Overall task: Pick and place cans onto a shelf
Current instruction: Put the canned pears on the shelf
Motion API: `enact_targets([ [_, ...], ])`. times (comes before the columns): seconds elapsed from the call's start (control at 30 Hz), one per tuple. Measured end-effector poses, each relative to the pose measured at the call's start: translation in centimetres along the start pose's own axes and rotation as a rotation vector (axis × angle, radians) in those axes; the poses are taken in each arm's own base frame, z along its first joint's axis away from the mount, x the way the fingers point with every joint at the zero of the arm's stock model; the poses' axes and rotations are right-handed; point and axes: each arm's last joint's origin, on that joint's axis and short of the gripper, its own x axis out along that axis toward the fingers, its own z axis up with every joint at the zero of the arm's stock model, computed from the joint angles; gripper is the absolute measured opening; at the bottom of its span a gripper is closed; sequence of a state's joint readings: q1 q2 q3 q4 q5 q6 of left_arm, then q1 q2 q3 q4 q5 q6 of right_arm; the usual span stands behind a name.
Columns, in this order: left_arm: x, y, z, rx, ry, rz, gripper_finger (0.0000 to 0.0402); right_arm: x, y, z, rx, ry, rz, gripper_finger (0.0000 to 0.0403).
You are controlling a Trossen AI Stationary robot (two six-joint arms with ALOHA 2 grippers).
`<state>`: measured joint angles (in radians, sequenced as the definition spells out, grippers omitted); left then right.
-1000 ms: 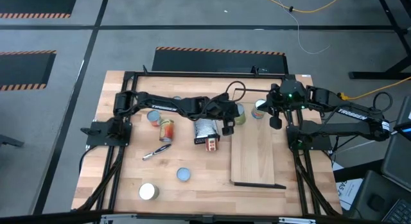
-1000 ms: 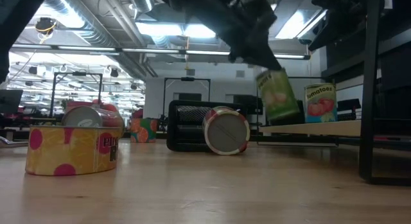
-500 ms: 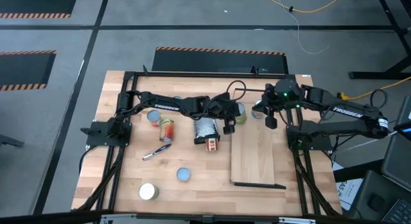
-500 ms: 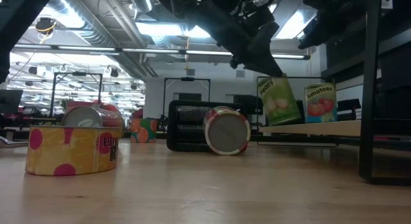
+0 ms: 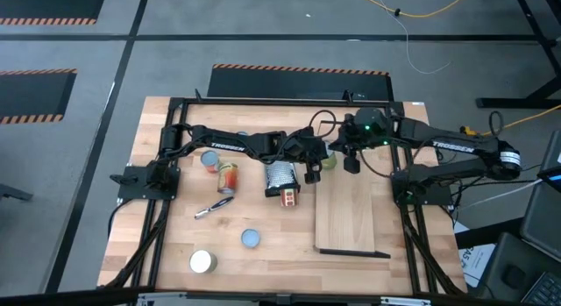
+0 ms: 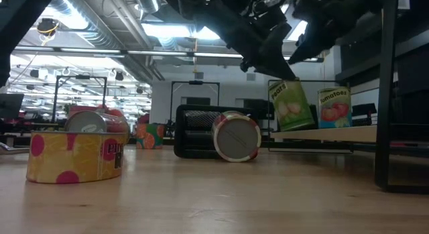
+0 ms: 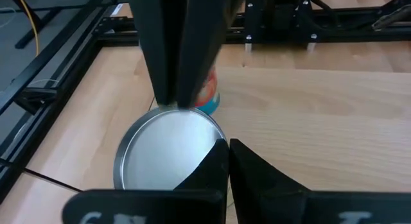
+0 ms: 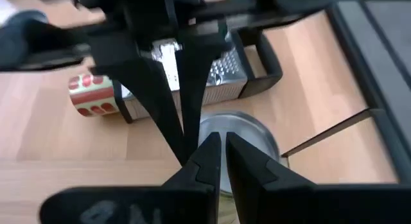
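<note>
Right gripper (image 5: 351, 162) has swung from the shelf's (image 5: 351, 220) 1 o'clock corner toward 12, fingers nearly together, empty, above the green pears can (image 6: 291, 105) at the shelf's 11 o'clock corner beside the closed, empty left gripper (image 5: 310, 174); judged mid-placement, next straighten the tilted can.

You are seeing the green can (image 5: 328, 157) largely hidden under both arms; the tomato can (image 6: 334, 107) is standing wholly covered from above.

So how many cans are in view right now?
8 cans: two at the shelf's far end, one lies beside the grater, three left of it, two near the front edge.
</note>
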<state>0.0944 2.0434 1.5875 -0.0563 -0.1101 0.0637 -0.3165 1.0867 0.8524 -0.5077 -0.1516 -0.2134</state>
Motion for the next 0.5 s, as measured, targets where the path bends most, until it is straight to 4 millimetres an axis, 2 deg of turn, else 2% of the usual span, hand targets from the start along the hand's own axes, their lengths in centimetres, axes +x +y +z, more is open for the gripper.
enact_targets([
  [0.23,0.0,-0.1,0.0,0.001,0.0,-0.001,0.0,2.2,-0.2,-0.4,0.013,0.084,0.018,0.003],
  [0.5,0.0,-0.4,0.0,0.059,0.004,-0.008,0.0006,2.9,-0.3,-0.8,0.02,0.128,0.031,0.003],
])
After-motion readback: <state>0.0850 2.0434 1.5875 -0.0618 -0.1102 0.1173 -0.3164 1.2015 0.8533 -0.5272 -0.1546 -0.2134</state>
